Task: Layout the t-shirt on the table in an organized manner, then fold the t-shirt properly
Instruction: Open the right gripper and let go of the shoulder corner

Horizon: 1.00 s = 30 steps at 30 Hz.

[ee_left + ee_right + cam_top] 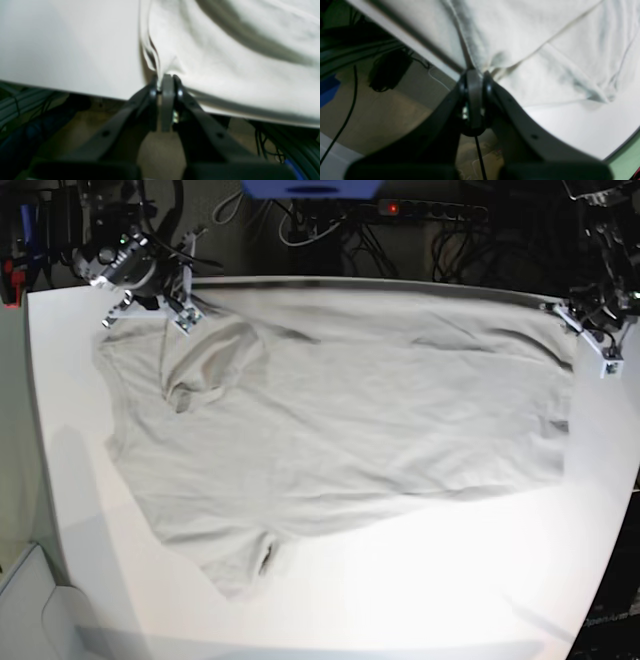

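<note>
Along the far surface edge, left pincer and right pincer each pinch the t-shirt by a corner. It's light, limp cloth: you'd best grip hems and corners.

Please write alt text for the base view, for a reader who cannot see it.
A grey-beige t-shirt lies spread across a white table, partly wrinkled. The right pincer and the left pincer each grip it at the far edge.

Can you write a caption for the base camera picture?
Both grippers pinch the t-shirt stretched across the white table.
</note>
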{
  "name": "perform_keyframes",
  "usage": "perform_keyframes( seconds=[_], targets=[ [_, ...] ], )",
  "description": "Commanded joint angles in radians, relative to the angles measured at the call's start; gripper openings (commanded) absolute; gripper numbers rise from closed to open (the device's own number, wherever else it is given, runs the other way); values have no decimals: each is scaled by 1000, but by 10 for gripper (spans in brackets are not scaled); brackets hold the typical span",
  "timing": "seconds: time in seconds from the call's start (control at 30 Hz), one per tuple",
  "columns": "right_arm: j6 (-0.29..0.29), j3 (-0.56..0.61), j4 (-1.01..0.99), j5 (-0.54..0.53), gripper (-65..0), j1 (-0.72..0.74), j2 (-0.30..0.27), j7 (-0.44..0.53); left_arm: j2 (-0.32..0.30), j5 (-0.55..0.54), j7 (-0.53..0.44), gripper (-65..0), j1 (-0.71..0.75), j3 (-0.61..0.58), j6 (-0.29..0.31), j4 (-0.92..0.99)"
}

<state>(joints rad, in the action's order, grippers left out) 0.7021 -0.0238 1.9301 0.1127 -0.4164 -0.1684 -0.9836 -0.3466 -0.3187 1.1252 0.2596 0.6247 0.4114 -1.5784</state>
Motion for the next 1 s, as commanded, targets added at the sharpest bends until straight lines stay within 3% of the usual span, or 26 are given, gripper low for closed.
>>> perform_keyframes(
  seconds=[0.0,0.4,0.73,0.97],
  targets=[
    [-4,-6,16,0,-650,0,-4,1,-24,0,-14,-647,-9,7,-1,-18],
    [-4,-14,16,2,-644,-2,-1,-7,-19,0,-23,-645,-3,7,-3,-7],
    [-4,-15,105,3,-427,-60,-4,-2,-22,0,-21,-644,-1,7,-6,-7],
    [-4,-71,104,2,-406,-22,-6,-1,-19,0,-18,-645,0,7,-6,-9]
  ],
)
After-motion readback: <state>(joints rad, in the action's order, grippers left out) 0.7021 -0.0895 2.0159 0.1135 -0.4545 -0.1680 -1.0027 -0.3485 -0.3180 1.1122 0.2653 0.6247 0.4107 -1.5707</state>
